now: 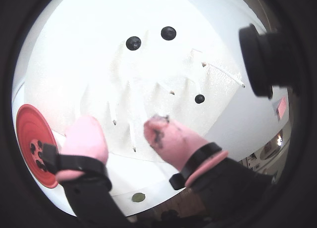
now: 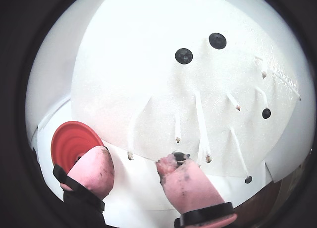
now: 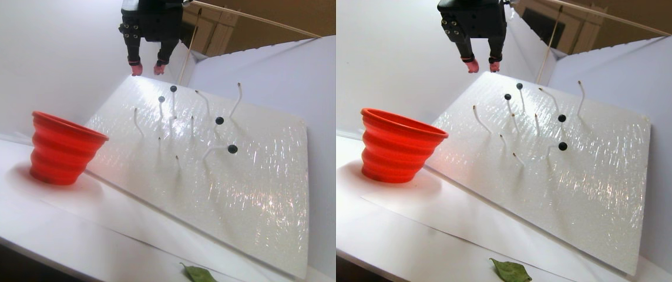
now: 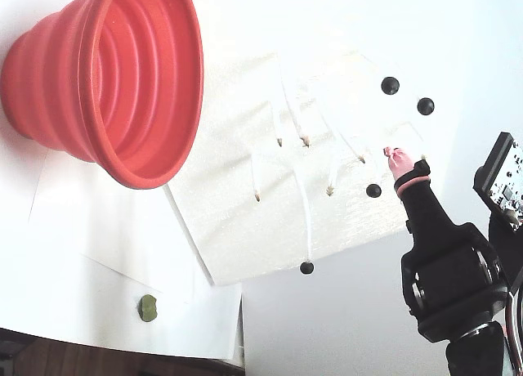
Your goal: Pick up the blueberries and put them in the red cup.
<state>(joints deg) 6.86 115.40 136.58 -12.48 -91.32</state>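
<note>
Several blueberries sit on the tips of thin white stems that stick out of a white textured board [image 3: 254,194]. Three of them show in a wrist view [image 1: 133,43] [image 1: 168,33] [image 1: 199,98]. A dark mark shows on the right pink fingertip [image 2: 173,176]. The red cup [image 3: 63,147] [image 4: 114,73] stands beside the board's left edge, and dark round berries [image 1: 33,147] lie in its bottom. My gripper [image 1: 123,126] [image 2: 133,161] hangs high over the board's far end [image 3: 148,69], open, with nothing between its pink-covered fingers.
A small green lump [image 4: 148,307] [image 1: 138,197] lies on the white table near its front edge. Many bare stems [image 4: 279,141] stand up from the board. White walls [image 3: 30,53] close the scene behind and to the right in the stereo pair view.
</note>
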